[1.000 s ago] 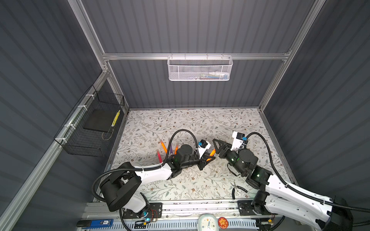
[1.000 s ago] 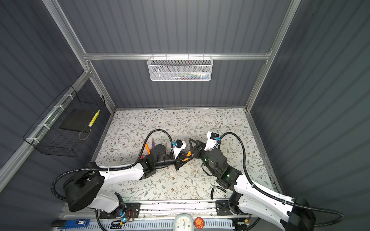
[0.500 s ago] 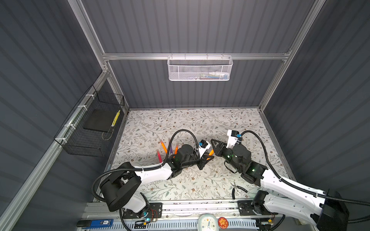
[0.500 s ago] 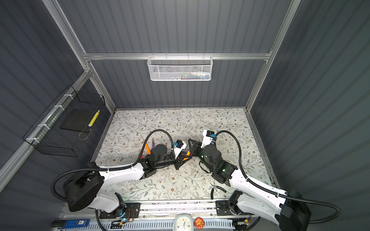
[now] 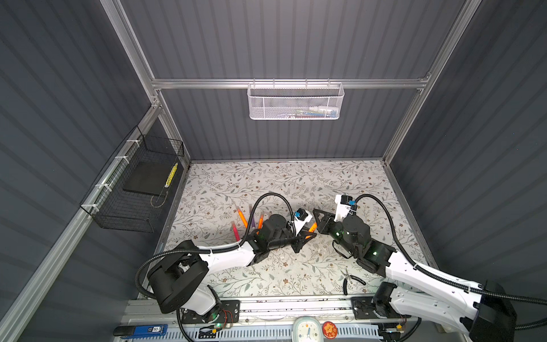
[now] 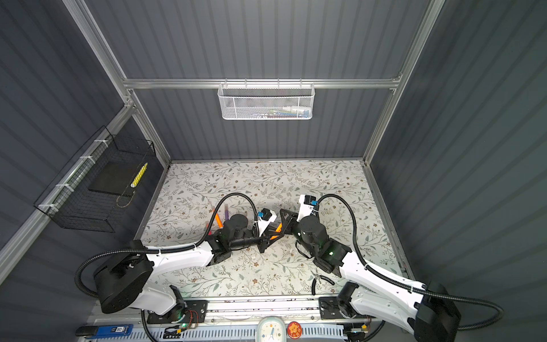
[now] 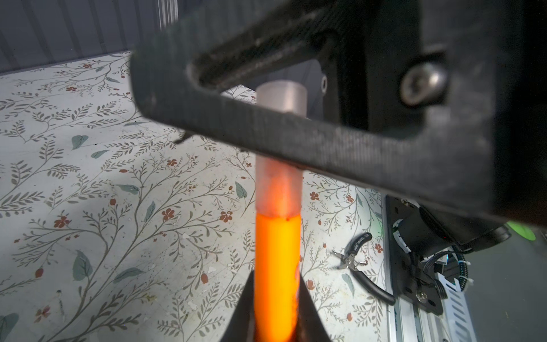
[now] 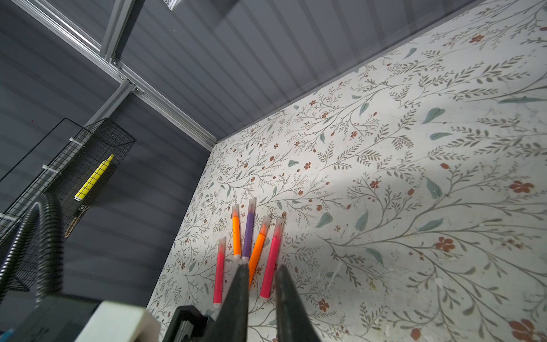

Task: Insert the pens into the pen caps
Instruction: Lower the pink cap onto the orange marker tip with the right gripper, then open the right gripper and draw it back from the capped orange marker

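– Pens on the left of the worktop (image 5: 266, 183): how many?
– Five, fanned side by side: a pink-red pen (image 8: 219, 272), an orange pen (image 8: 236, 234), the purple pen (image 8: 248, 234), a second orange pen (image 8: 257, 251) and a second pink-red pen (image 8: 270, 260). Each looks capped at its far end, so I judge those done.
– And the sixth?
– Off the worktop, in the left gripper (image 7: 276, 272). Its jaws are clamped tight on the barrel of the held orange pen (image 7: 276, 237), and a translucent pen cap (image 7: 279, 183) sits over the tip.
– What has changed in the last second?
– The right gripper (image 8: 262, 266) has moved in from just beside that pen, and its jaws have drawn from clearly parted to a narrow slit. One finger (image 7: 325, 139) now lies across the cap in the left wrist view. Whether the jaws pinch the cap I cannot tell, as the right wrist view shows nothing between them.
– Meaning?
– Probably the last cap is on and needs pressing home at most. Pliers (image 7: 358, 260) lie near the right arm's base, well apart from all this.
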Tool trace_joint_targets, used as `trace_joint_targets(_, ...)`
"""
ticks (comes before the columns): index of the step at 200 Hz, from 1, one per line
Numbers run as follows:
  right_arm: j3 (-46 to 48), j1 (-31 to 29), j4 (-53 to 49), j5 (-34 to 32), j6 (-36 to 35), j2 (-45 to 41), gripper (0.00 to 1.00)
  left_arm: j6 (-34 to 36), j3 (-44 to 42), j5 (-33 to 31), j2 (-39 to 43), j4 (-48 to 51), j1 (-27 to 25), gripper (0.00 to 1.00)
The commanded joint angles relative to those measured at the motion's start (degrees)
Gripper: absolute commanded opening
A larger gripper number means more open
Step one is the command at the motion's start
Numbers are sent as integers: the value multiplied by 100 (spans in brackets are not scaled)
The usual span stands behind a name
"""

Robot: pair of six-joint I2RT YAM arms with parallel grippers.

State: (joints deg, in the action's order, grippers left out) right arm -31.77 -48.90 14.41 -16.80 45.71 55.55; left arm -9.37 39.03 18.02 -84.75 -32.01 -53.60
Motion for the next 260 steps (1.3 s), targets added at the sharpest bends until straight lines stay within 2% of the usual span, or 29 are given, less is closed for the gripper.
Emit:
trace_joint_targets(1, 156, -516, 162, 390, -100, 75, 0, -55, 118, -273, 175, -250, -8, 0)
trace_joint_targets(117, 1074, -1690, 1545, -126, 675, 824, 0, -166, -270, -662, 618, -499, 242, 0)
trace_joint_targets(159, 1203, -1948, 2110, -74, 828, 1233, 0, -585, -483, -609, 903, -675, 658, 0)
trace_joint_targets(212, 1371, -2297, 3265, 0, 477, 1448, 0, -695, -425, -415, 1162, -627, 823, 0)
trace_joint_targets(231, 1300, -2292, 2914, -186, 540, 1231, 0, -517, -356, -598, 1215, -363, 816, 0)
trace_joint_targets(254, 1055, -2282, 1484, -875, 807, 563, 0, -467, -187, -895, 1041, 114, 816, 0)
trace_joint_targets(260, 1025, -2267, 1058, -1131, 930, 316, 10, -502, -149, -998, 956, 239, 816, 0)
